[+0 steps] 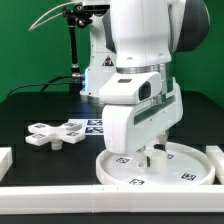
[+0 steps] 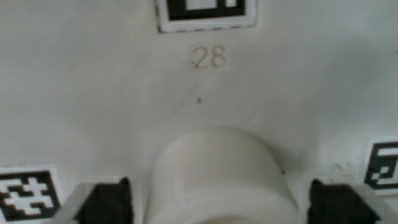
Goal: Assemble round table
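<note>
The round disc (image 1: 190, 165) lies flat on the black table at the exterior view's front right, its small tags facing up. The short thick cylinder leg (image 2: 217, 175) stands upright on the disc (image 2: 107, 100). In the exterior view only a bit of the leg (image 1: 153, 157) shows under the hand. My gripper (image 2: 217, 200) reaches straight down over the leg, one dark finger (image 2: 107, 200) on each side. A thin gap shows between each pad and the leg, so the jaws are open. The cross-shaped base (image 1: 55, 133) lies loose at the exterior view's left.
The marker board (image 1: 92, 126) lies flat behind the cross base. White border rails run along the front (image 1: 60, 200), the right (image 1: 215, 155) and the left (image 1: 5, 158) of the table. The arm's own base and a black stand (image 1: 75, 50) rise at the back.
</note>
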`<state>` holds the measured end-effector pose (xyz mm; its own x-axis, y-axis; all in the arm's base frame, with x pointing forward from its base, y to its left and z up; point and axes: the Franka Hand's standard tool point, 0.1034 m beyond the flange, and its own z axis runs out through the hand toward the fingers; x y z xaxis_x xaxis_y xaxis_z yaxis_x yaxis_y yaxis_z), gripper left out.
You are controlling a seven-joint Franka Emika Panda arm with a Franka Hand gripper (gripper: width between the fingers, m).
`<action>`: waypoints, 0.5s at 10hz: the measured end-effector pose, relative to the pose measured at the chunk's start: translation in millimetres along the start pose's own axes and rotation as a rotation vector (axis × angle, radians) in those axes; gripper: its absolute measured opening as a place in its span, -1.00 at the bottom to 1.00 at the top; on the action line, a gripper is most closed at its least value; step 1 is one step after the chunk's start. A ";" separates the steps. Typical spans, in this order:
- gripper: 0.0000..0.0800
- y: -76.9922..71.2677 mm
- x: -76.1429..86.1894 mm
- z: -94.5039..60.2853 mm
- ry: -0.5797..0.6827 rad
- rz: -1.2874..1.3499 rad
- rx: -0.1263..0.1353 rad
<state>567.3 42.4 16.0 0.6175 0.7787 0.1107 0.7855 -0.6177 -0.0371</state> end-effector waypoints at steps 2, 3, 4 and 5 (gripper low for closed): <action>0.59 6.1 -4.5 -11.9 0.002 0.009 -0.017; 0.59 4.5 -8.8 -20.9 0.003 0.044 -0.027; 0.62 -1.8 -14.3 -30.2 0.007 0.103 -0.040; 0.62 -11.6 -22.1 -37.1 0.009 0.164 -0.048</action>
<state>543.1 28.2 50.8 0.7365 0.6664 0.1162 0.6715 -0.7409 -0.0075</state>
